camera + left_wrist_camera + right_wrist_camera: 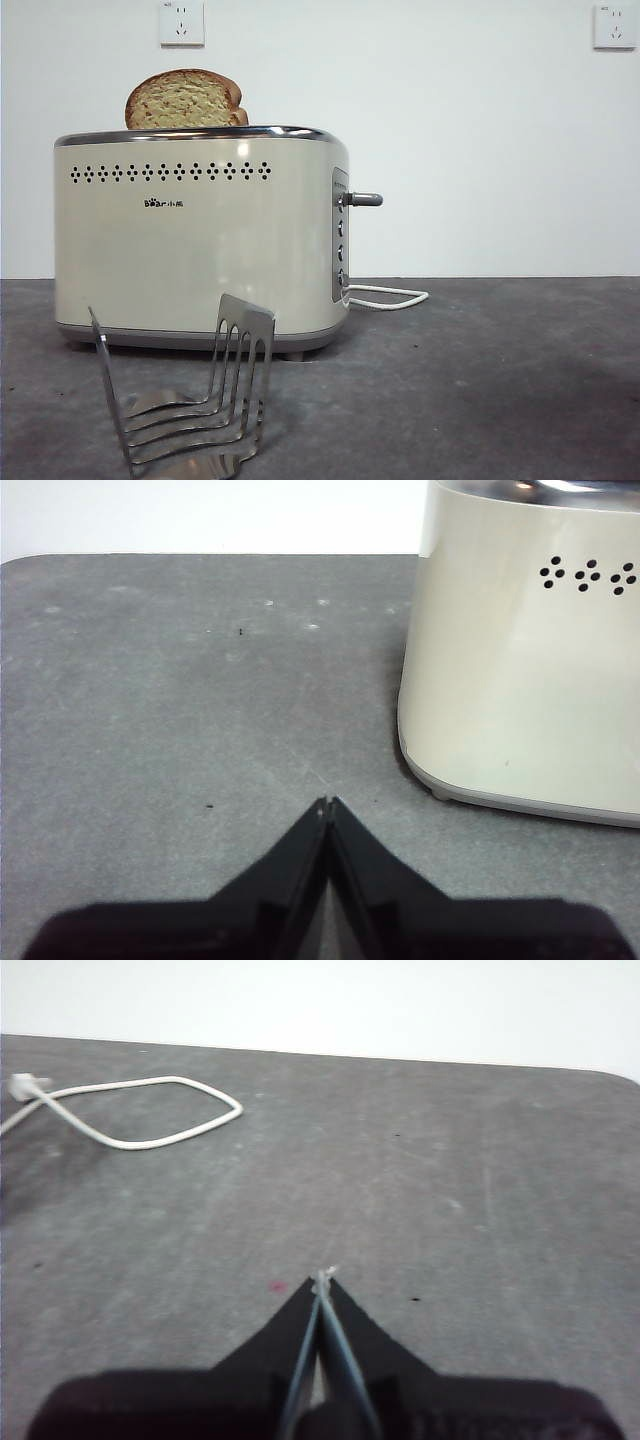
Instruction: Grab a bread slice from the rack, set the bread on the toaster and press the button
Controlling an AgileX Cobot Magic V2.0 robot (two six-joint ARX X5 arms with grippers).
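Nearest the front camera stands the rack (190, 395), empty on the grey table (480, 380), just in front of the toaster (200, 240), where the slice of bread (185, 100) sits upright in the top slot, its dome showing above the chrome rim. The left gripper (328, 804) hangs low beside the toaster's end, jaws pressed together on nothing, apart from the bread. The right gripper (322, 1280), likewise closed and empty, hovers over bare table near the white cord (140, 1110).
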